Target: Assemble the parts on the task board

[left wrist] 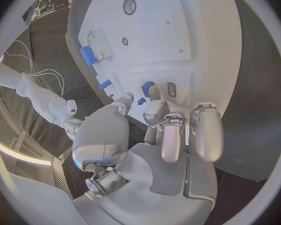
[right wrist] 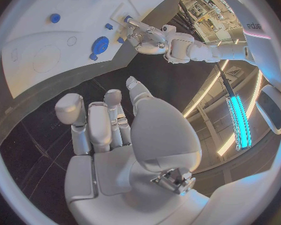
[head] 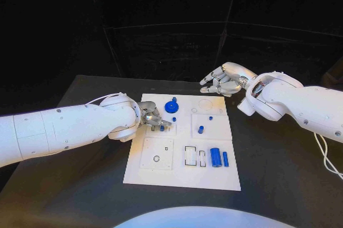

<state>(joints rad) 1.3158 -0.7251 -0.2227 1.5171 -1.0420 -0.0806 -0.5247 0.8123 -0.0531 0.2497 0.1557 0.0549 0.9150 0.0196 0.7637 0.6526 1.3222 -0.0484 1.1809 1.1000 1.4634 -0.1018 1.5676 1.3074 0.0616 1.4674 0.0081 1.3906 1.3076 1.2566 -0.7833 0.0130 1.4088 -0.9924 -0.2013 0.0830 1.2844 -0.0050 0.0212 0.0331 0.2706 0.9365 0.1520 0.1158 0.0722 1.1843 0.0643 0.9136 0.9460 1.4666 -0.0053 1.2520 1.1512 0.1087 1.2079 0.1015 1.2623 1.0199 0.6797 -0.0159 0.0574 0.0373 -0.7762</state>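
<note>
The white task board lies in the middle of the black table. My left hand is low over the board's left side, thumb and a finger holding nothing just above a blue piece on the board. A round blue part stands just right of that hand. Small blue pegs stand mid-board. Blue cylinders lie near the board's right front. My right hand hovers past the board's far edge, fingers loosely apart and holding nothing.
A dark narrow slot sits next to the left fingertips. Round and rectangular recesses mark the board's near left. Bare black table surrounds the board on all sides.
</note>
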